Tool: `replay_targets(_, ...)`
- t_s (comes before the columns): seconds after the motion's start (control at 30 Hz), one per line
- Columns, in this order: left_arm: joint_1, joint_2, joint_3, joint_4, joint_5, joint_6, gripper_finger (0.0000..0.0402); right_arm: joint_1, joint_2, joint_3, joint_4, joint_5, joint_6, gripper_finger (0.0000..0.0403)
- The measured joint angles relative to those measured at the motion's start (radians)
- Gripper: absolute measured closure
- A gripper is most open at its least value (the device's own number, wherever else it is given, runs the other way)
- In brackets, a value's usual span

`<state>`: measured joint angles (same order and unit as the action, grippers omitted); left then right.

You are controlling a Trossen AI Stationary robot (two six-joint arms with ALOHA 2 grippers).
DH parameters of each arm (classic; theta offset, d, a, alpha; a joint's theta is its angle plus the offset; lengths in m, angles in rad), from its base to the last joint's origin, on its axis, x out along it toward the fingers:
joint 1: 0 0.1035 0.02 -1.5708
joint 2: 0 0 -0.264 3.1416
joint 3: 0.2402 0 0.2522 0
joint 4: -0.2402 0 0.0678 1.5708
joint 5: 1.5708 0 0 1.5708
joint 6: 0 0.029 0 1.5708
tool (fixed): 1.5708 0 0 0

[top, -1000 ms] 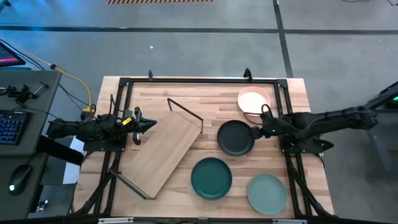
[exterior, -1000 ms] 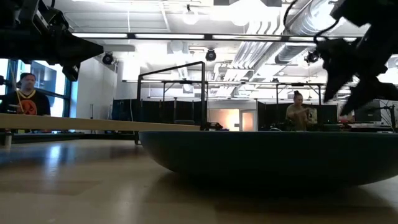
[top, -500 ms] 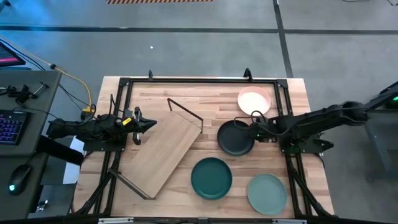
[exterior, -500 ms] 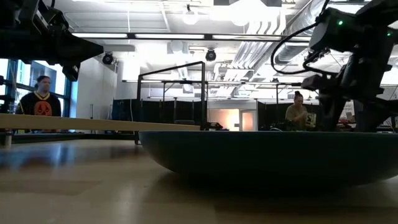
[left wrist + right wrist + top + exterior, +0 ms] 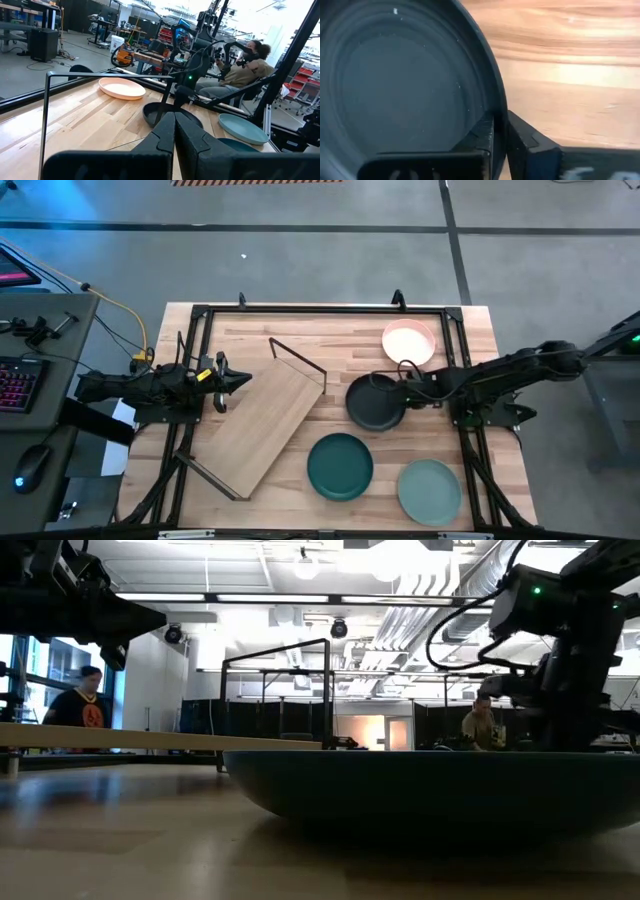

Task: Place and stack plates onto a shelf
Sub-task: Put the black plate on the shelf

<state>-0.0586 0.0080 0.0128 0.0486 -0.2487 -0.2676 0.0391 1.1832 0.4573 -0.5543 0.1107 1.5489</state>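
A black plate [image 5: 372,404] lies on the table right of centre, with my right gripper [image 5: 401,392] shut on its right rim. A dark teal plate [image 5: 340,466] and a pale green plate [image 5: 430,490] lie near the front edge. A cream plate [image 5: 408,342] lies at the far right. The shelf [image 5: 262,426], a pale board with black rod frames, lies slantwise on the table left of centre. My left gripper [image 5: 236,381] is shut with nothing in it, over the table's left side beside the shelf. My right gripper pinches the black plate's rim [image 5: 498,118] on the plate's right side, one finger [image 5: 481,136] inside the plate and the other [image 5: 526,140] outside. The fingers come from the table's right, slanting down. The plate stays level; I cannot tell whether it is off the table.
A black frame [image 5: 300,310] runs around the tabletop. The shelf's upright rod frame [image 5: 298,360] stands at the shelf's far end, left of the black plate. In the low view the teal plate [image 5: 430,790] fills the foreground. People show in the room beyond.
My right gripper has come down to the black plate's right rim, and has shut on that rim.
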Motion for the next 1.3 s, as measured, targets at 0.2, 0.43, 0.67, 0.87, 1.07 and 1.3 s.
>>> replay_targets(0.2, 0.000, 0.000, 0.000, 0.000, 0.000, 0.000, 0.0401, 0.000, -0.126, -0.002, -0.004, -0.017, -0.159, 0.0399)
replay_targets(0.43, 0.000, 0.000, 0.000, 0.000, 0.000, 0.000, 0.0401, 0.007, -0.283, 0.017, -0.004, -0.160, -0.387, 0.0402)
replay_targets(0.67, 0.000, 0.000, 0.000, 0.000, 0.000, 0.000, 0.0402, 0.071, -0.306, 0.099, -0.049, -0.097, -0.450, 0.0403)
replay_targets(0.87, 0.000, 0.000, 0.000, 0.000, 0.000, 0.000, 0.0401, 0.101, -0.291, 0.132, 0.066, -0.086, -0.421, 0.0403)
replay_targets(1.07, 0.000, 0.000, 0.000, 0.000, 0.000, 0.000, 0.0402, 0.187, -0.145, 0.154, 0.290, -0.019, -0.298, 0.0403)
replay_targets(1.3, 0.000, 0.000, 0.000, 0.000, 0.000, 0.000, 0.0402, 0.293, 0.174, 0.327, 0.403, 0.078, -0.184, 0.0403)
